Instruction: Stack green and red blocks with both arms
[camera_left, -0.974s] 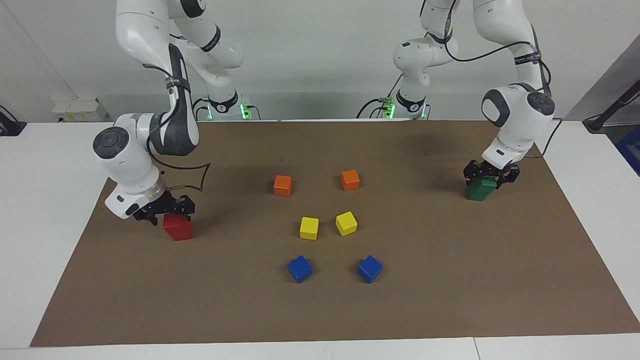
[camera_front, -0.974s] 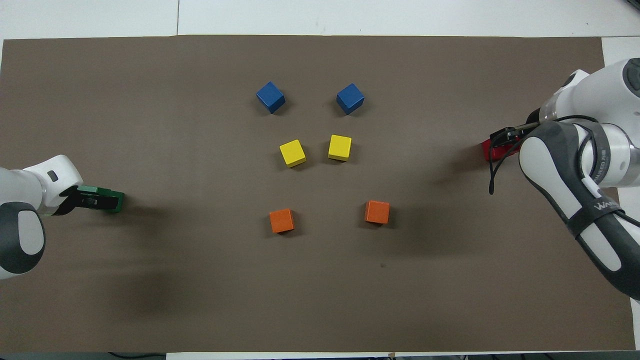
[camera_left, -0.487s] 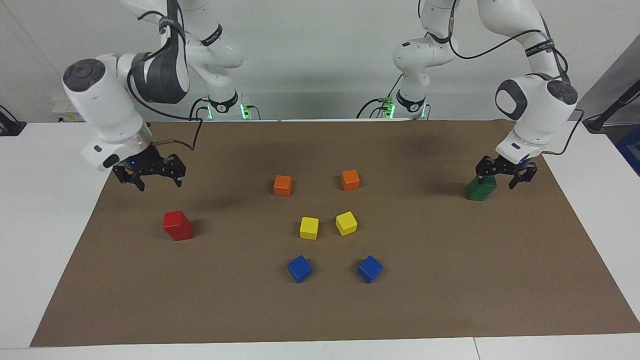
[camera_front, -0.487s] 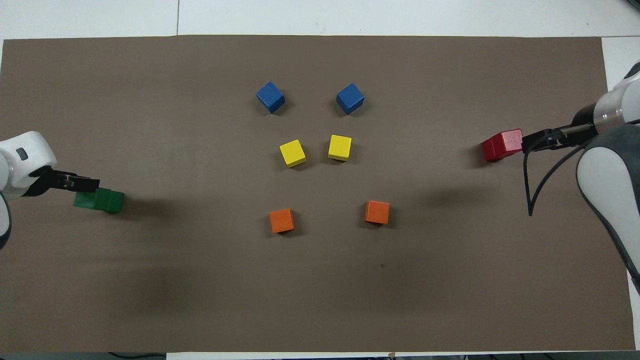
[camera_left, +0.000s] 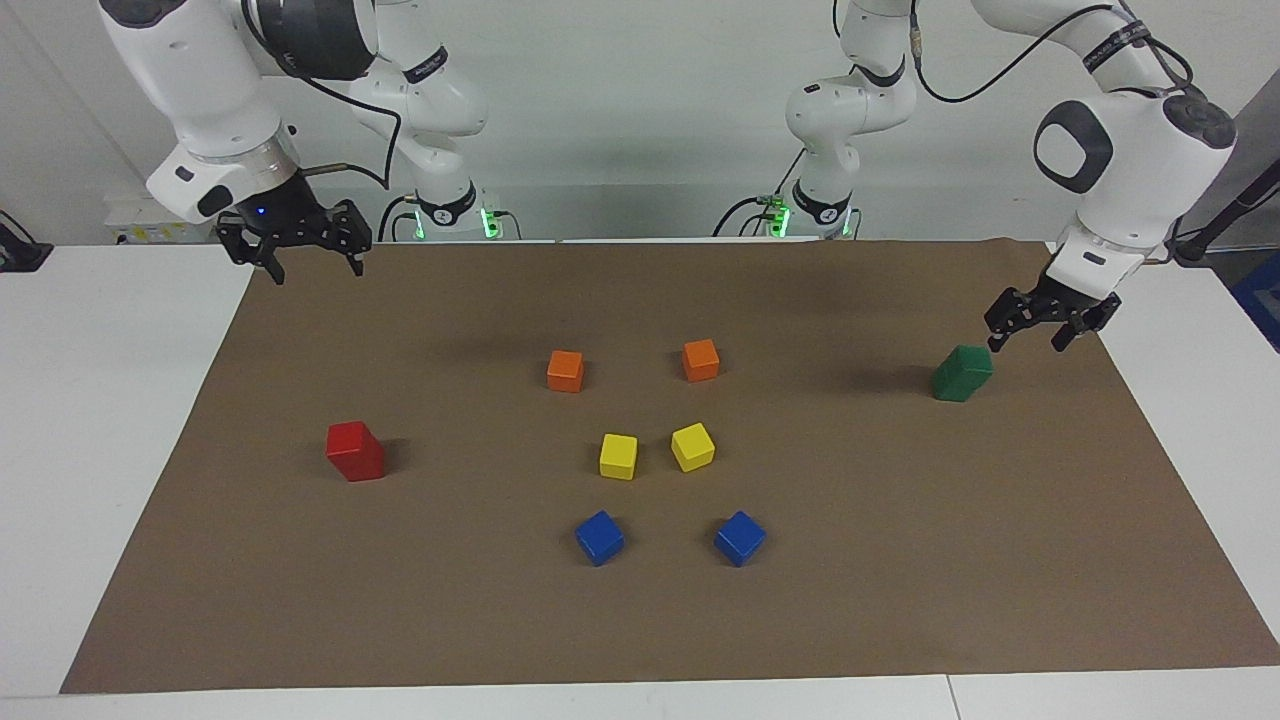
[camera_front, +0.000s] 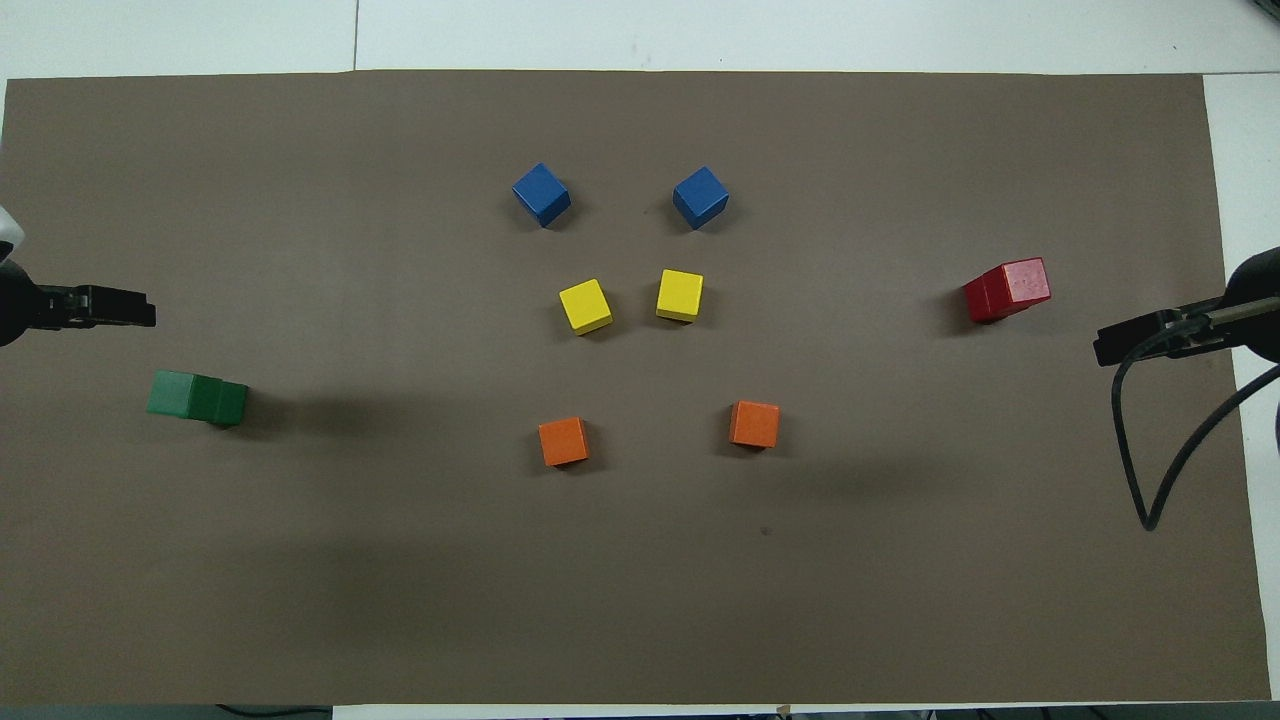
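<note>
My left tool hangs spread and empty above the green stack at the left arm's end of the bench, while my right tool, also spread, hovers over the brown mat's edge, clear of the red stack.

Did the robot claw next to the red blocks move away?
Yes. The open right gripper rose from the two stacked glossy red cubes and now hangs over the brown mat's right edge.

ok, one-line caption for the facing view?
Red stack and green stack stand at opposite table ends, open left pincer and right pincer raised clear.
</note>
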